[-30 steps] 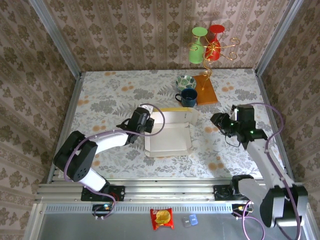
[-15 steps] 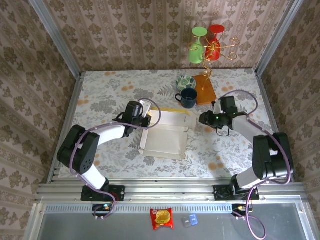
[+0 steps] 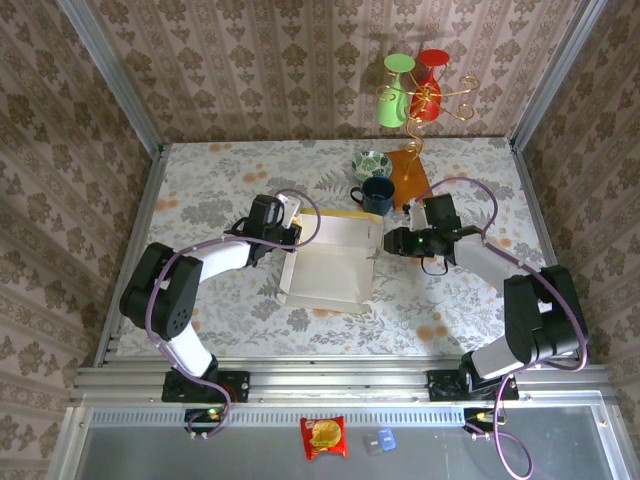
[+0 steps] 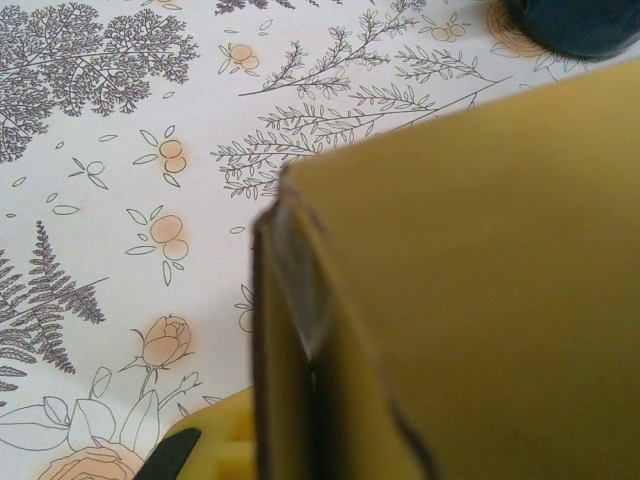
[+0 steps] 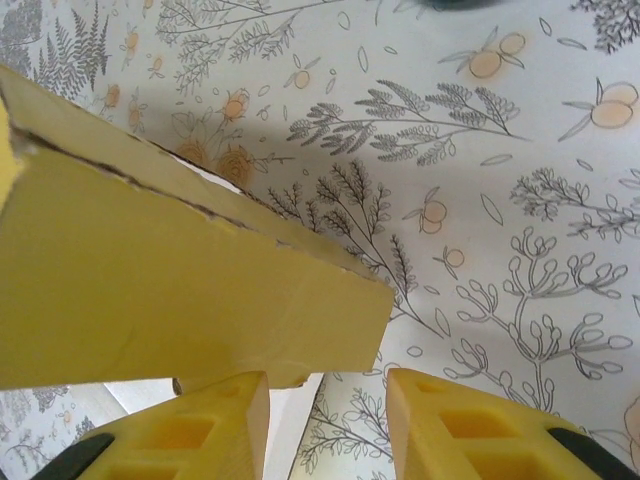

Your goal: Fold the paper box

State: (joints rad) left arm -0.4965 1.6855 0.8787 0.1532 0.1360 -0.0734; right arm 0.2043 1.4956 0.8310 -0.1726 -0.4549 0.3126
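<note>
Right wrist view is showing the right end effector [image 5: 328,425] standing part open, its two yellow fingers [image 5: 210,430] apart at the bottom of the picture with a white strip of the box and floral cloth in the gap. A yellow flap of the box [image 5: 180,290] is hanging just above the left-hand fingertip, and neither finger is pressing on it. From the top external view, this right end effector [image 3: 385,242] is sitting just beside the box's far right corner. The left end effector [image 3: 290,237] is sitting at the far left corner. From the left wrist view, one yellow finger [image 4: 215,448] is showing low down beside a raised wall of the box [image 4: 480,280]. The wall is hiding the other finger, but this end effector is gripping the cardboard. The box [image 3: 330,275] is lying in the middle of the counter [image 3: 220,180], between the two arms, with its whitish inside facing up and its far wall standing, yellow along the top edge. A dark blue mug [image 3: 377,195] is standing just beyond that far wall. A patterned bowl [image 3: 370,163] is sitting behind the mug, and an orange-brown board [image 3: 408,170] is lying to their right, partly under the right arm. At the back wall, a green goblet [image 3: 397,95] and a red goblet [image 3: 432,85] are hanging on a gold wire stand [image 3: 455,95].
</note>
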